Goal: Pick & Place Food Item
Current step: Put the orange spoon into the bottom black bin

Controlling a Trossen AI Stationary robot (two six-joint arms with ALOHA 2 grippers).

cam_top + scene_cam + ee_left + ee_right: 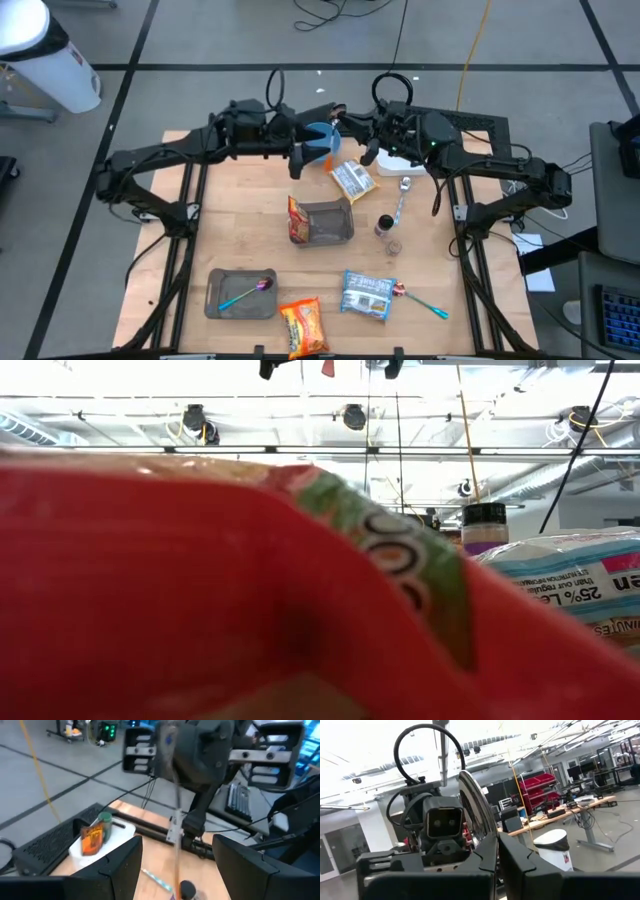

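A spoon hangs in the air over the table's far middle, above a blue bowl. My right gripper point(342, 126) is shut on the spoon from the right. My left gripper point(300, 163) is open just left of and below the spoon. In the left wrist view the spoon's thin handle point(175, 820) stands between my open fingers without touching them. A grey-brown snack packet point(352, 180) lies flat on the table below the grippers. A red packet point(298, 220) leans in a grey mesh basket point(328, 224). My right gripper pinches the spoon near its head between its two fingers, which are almost closed on the thin handle. The fingers come level from the table's right side. The spoon is lifted clear of the table.
A blue packet point(368, 295), an orange packet point(302, 325), a spoon point(422, 301) and a grey tray point(225, 305) with a spoon lie near the front edge. A small bottle point(385, 225) and a metal utensil point(402, 195) lie right of the basket. A white board point(120, 832) sits at the far right.
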